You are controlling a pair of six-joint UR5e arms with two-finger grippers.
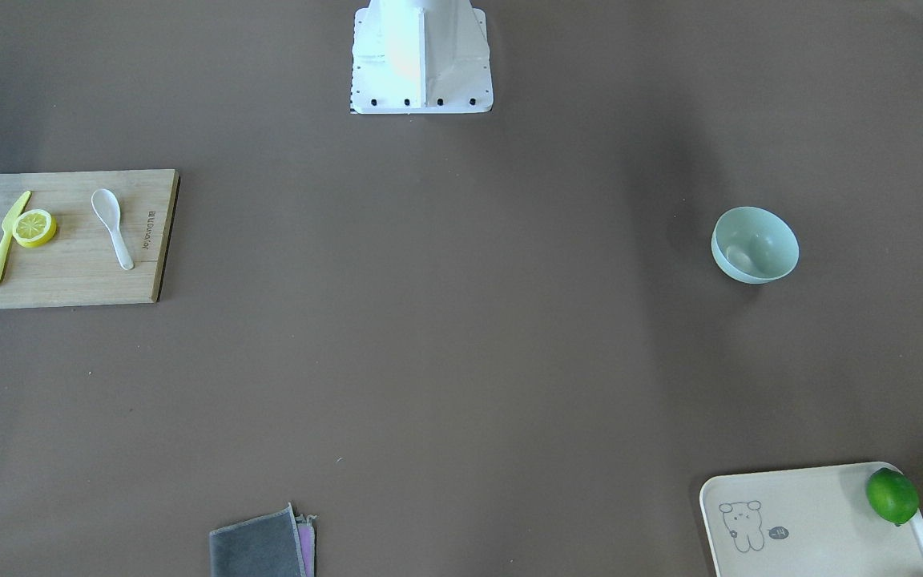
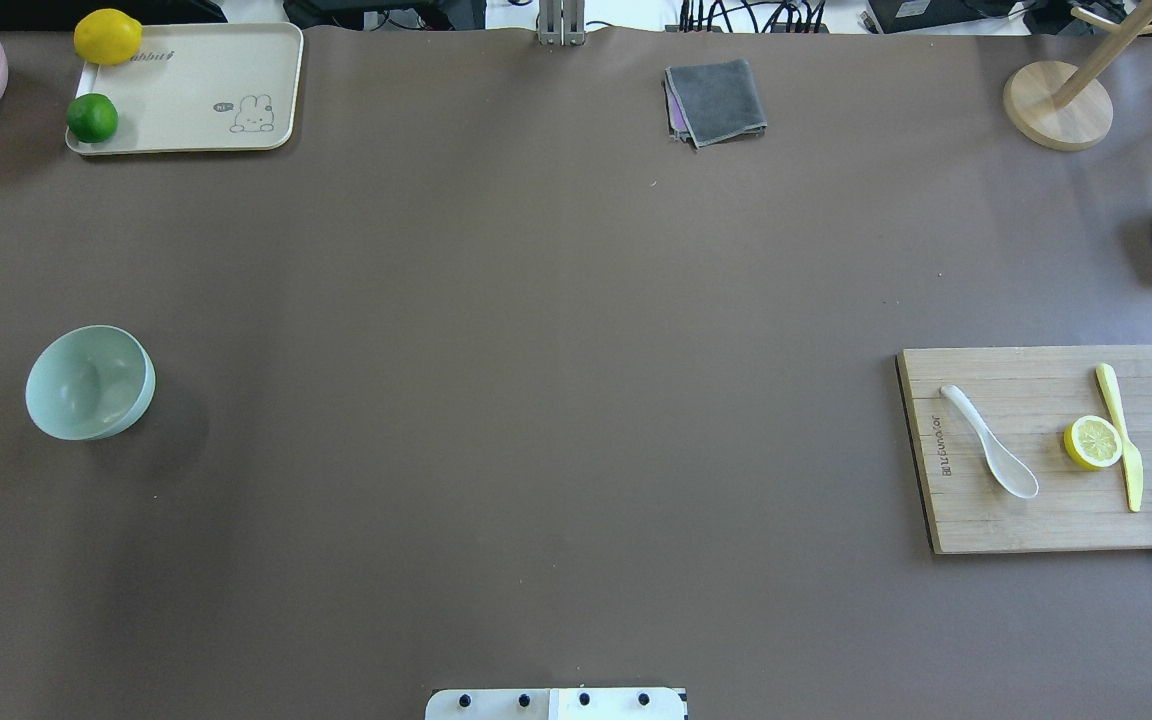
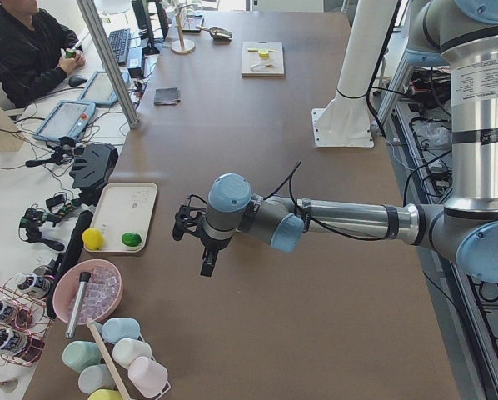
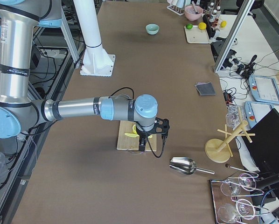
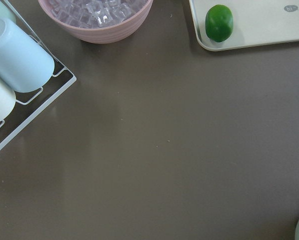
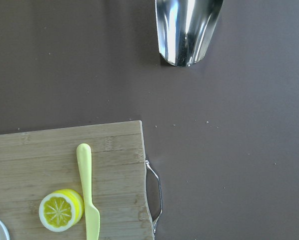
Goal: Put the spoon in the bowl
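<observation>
overhead: spoon (image 2: 991, 455) right of frame on board (image 2: 1036, 520), bowl (image 2: 89, 383) far left; long carry, glossy handle may slip. right claw (image 4: 142, 144), left claw (image 3: 206, 263): both wide open.

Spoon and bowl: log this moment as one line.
spoon: on cutting board, ungrasped | bowl: empty, robot's left side | step: pick not started
</observation>
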